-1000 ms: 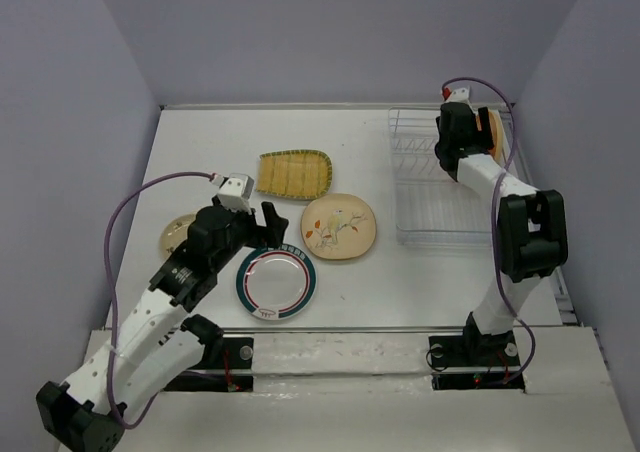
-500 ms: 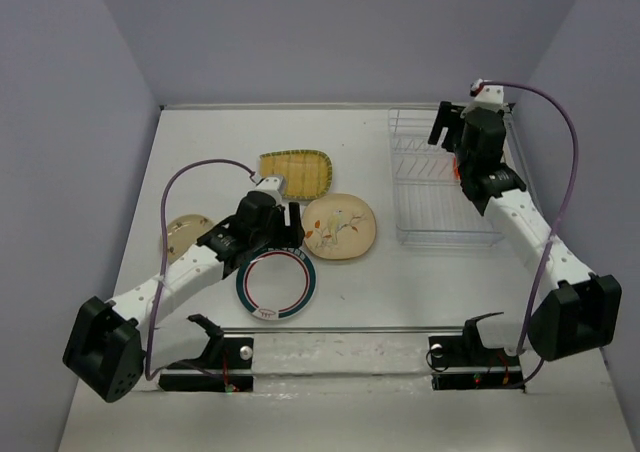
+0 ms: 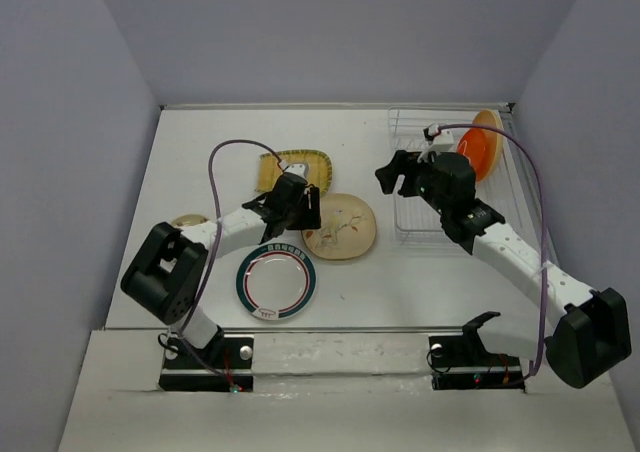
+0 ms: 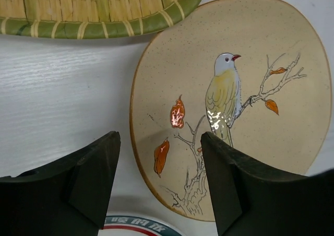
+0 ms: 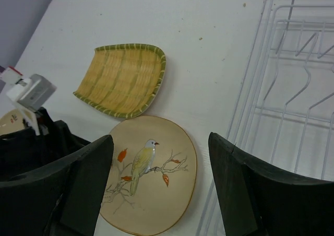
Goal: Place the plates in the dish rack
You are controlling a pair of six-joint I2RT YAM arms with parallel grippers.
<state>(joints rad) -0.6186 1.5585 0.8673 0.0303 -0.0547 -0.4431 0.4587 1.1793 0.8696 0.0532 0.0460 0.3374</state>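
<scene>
Two orange plates (image 3: pixel 484 144) upright in dish rack (image 3: pixel 415 157), far-right end; bird plate (image 4: pixel 235 100), fan plate (image 4: pixel 94 9), green-rim plate (image 3: pixel 276 283) flat on white desk (image 3: pixel 200 142). Left claw (image 4: pixel 159 142) apart, astride bird plate's left rim; right claw (image 5: pixel 160 142) apart, empty, beside rack. Risk: low rim on slick desk, likely skid into fan plate close by; grey walls close round.

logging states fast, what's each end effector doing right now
Left end effector: open, empty, framing the bird plate at its edge.
Right end effector: open, empty.
</scene>
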